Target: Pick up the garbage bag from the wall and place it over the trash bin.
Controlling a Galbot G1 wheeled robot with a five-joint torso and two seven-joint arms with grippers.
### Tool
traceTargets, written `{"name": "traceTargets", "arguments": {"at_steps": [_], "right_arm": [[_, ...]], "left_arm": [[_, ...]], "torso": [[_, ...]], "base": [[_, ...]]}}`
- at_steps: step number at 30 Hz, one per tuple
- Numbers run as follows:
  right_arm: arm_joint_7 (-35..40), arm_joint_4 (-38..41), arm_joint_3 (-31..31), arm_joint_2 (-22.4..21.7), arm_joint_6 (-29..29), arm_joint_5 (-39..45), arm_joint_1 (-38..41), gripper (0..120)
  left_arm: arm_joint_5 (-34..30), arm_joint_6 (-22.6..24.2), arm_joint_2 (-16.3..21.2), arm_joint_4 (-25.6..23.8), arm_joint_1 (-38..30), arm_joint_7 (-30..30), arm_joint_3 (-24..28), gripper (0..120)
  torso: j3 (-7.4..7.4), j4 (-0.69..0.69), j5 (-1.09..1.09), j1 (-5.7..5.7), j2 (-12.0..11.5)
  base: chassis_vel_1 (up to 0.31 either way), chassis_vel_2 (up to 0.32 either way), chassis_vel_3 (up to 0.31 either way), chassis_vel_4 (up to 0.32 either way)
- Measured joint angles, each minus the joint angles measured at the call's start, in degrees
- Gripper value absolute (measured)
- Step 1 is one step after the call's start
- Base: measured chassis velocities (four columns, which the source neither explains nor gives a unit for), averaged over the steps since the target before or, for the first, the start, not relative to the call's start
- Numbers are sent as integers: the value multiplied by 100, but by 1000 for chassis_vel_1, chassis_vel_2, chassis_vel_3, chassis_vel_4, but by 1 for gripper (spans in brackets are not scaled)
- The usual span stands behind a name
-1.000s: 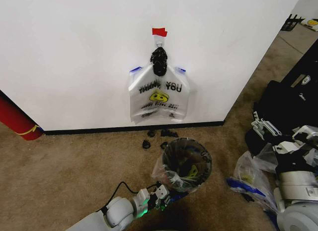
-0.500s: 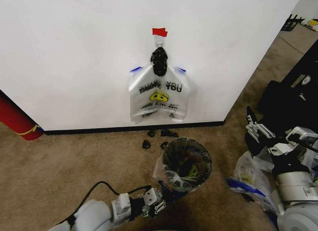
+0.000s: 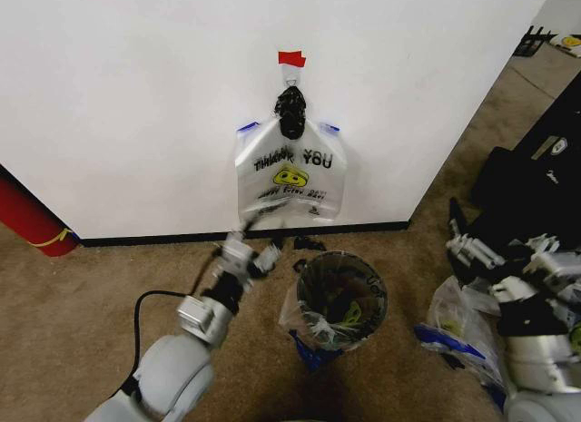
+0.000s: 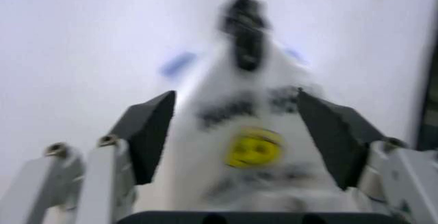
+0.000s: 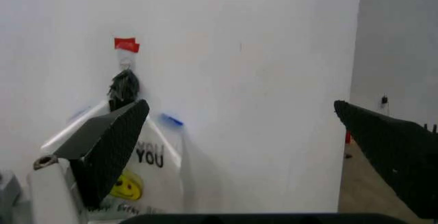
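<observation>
Thin see-through white plastic garbage bag (image 3: pixel 291 173) with blue handles, black "THANK YOU" lettering and a yellow smiley print, hanging flat against the plain white wall (image 3: pixel 136 104) from a dark knot just below a small red tape strip (image 3: pixel 291 57). Beneath it on the carpet stands the small round black wire-mesh trash bin (image 3: pixel 342 297), near the black baseboard.

Left end effector (image 3: pixel 252 250): raised between bin and bag, close under the bag's lower edge, fingers apart and empty. Right end effector (image 3: pixel 474 250): held off to the robot's right, well apart from the bag, fingers spread wide and empty.

Risks, as judged from this position: the film is thin and lies against the wall, so the fingers may close on air or slide off the plastic. A pull on the lower part alone could tear the film instead of freeing it from the knot. A drop here could land beside the bin, not over it.

View comparison: the head view gives the layout of bag, bin and both arms. The left wrist view looks up the bag between the spread fingers (image 4: pixel 147 131), confirming alignment with the smiley print (image 4: pixel 253 148). The right wrist view shows the bag obliquely, with its own fingers (image 5: pixel 110 144) far apart.
</observation>
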Motion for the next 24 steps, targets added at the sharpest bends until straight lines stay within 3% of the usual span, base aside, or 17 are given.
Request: {"name": "traceTargets", "arguments": {"at_steps": [6,14,24], "right_arm": [[-1095,-318,237,422,122,35,-101,100],[-1210,-478,207,951,117,-85,-91,100],[-1125,-499,181,1268,372,-488,-42,100]], "left_arm": [[262,-103,-735,113,128,524,-1002,98],[283,-127,-1192,-59,412,1140,-1521,100],[226,-48,-1296,-233,456,1164,-1640,100]], "torso": [[0,0,0,0,0],[0,0,0,0,0],[0,0,-1,0,0]], "base": [[0,0,0,0],[0,0,0,0],[0,0,0,0]]}}
